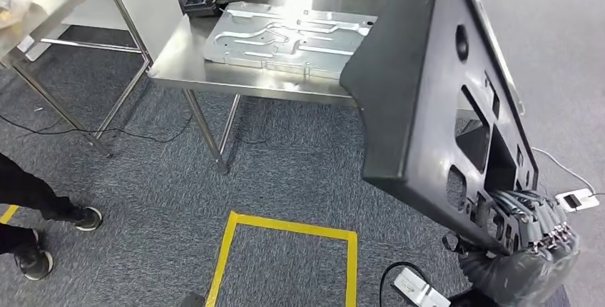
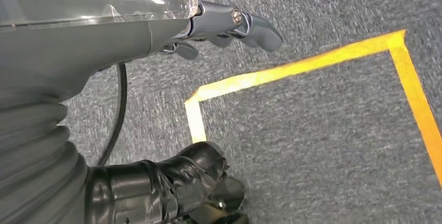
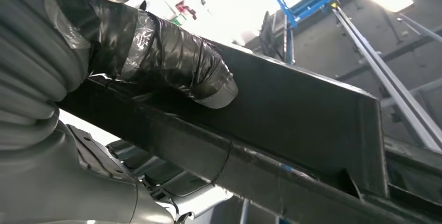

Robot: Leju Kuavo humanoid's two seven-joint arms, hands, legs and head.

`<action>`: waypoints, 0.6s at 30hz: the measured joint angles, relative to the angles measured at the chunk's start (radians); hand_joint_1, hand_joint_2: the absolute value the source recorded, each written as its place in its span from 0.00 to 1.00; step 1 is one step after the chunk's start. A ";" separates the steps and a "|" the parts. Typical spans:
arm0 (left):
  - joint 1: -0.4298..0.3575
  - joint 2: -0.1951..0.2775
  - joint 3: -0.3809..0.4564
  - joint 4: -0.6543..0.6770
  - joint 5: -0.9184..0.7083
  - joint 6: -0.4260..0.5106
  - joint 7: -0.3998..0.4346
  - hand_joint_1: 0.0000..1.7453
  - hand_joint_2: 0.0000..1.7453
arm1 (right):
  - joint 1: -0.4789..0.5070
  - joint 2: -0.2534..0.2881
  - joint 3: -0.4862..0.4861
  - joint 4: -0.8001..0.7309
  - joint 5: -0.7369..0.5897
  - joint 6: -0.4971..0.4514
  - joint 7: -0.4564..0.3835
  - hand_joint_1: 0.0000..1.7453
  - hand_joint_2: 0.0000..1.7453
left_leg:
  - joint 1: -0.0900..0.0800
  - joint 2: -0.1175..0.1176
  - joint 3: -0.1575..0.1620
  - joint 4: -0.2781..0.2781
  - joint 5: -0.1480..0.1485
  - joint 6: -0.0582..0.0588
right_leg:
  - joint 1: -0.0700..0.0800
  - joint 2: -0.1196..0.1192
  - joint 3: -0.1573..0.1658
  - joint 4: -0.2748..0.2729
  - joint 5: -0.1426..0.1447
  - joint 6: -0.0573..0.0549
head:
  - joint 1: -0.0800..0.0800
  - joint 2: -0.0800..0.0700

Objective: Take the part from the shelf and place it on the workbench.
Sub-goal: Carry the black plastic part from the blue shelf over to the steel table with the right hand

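In my right hand (image 1: 531,232) the black part (image 1: 428,86) is gripped by its lower edge and held upright, just short of the workbench (image 1: 178,61). My left hand (image 2: 229,26) hangs beside me holding nothing, fingers loosely apart. I judge this the carry step; next I must close in and lay the part flat beside the metal panel (image 1: 285,36).

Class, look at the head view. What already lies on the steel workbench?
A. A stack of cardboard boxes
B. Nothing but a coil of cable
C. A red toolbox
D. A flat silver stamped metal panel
D: a silver stamped panel lies flat on the workbench, while the right hand holds the black part off to the side.
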 joint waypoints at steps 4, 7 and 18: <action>-0.003 0.000 -0.003 0.000 -0.003 0.000 0.002 0.00 1.00 | -0.009 -0.004 0.007 0.003 0.007 0.000 0.013 1.00 1.00 | 0.002 0.001 -0.042 0.100 -0.054 -0.016 | -0.009 -0.003 0.019 -0.017 -0.005 -0.024 | 0.000 0.000; 0.000 0.000 -0.005 0.000 -0.003 0.000 0.004 0.00 1.00 | -0.014 -0.007 0.012 0.009 0.010 0.000 0.023 1.00 1.00 | 0.003 0.001 -0.155 0.283 -0.105 -0.020 | -0.006 -0.003 0.031 -0.017 -0.017 -0.033 | 0.000 0.000; 0.001 0.001 -0.017 0.000 -0.012 0.000 0.004 0.00 1.00 | -0.014 -0.031 0.026 0.016 0.023 0.000 0.044 1.00 1.00 | 0.001 -0.002 -0.076 0.017 0.063 0.021 | 0.000 0.001 0.066 0.011 -0.085 0.011 | 0.000 0.000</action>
